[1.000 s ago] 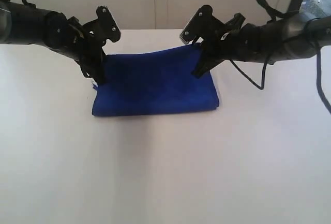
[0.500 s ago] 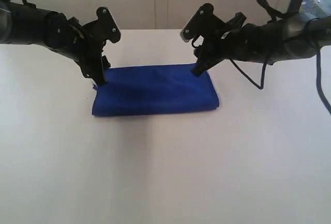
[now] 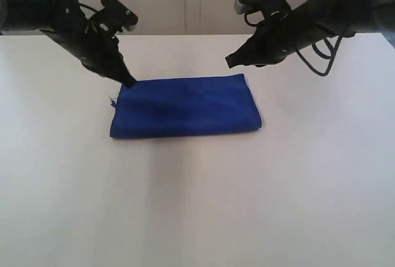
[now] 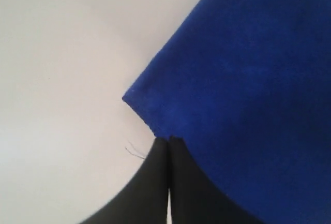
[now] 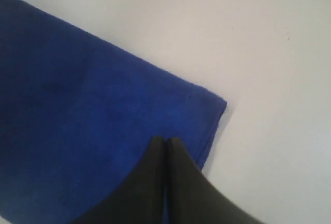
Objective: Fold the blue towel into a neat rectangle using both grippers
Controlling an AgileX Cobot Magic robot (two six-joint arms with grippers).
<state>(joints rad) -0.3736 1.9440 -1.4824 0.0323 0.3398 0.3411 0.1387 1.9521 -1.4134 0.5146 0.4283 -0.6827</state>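
While lying flat as a folded rectangle, takes up middle of white worktop (image 3: 197, 205), nearer far edge than near edge: blue towel (image 3: 185, 106), long sides parallel to near edge. At towel's far corner on worktop's left side, left gripper (image 3: 129, 82), fingers (image 4: 155, 182) clenched together, empty, tip pointing down. Touching cloth or just off it: cannot tell. From left wrist view: pressed black tips right at hem of blue towel (image 4: 248, 79) beside corner, thin loose thread (image 4: 135, 151) on bare worktop next to them. Above worktop, just beyond towel's far corner on right side, right gripper (image 3: 229, 61), also clenched, empty, clear of cloth. From right wrist view: right gripper (image 5: 165, 142) tips over blue towel (image 5: 77, 105) near its corner, layered fold edges showing there. Dark arms (image 3: 37, 11) reaching in from left and right sides near far edge.
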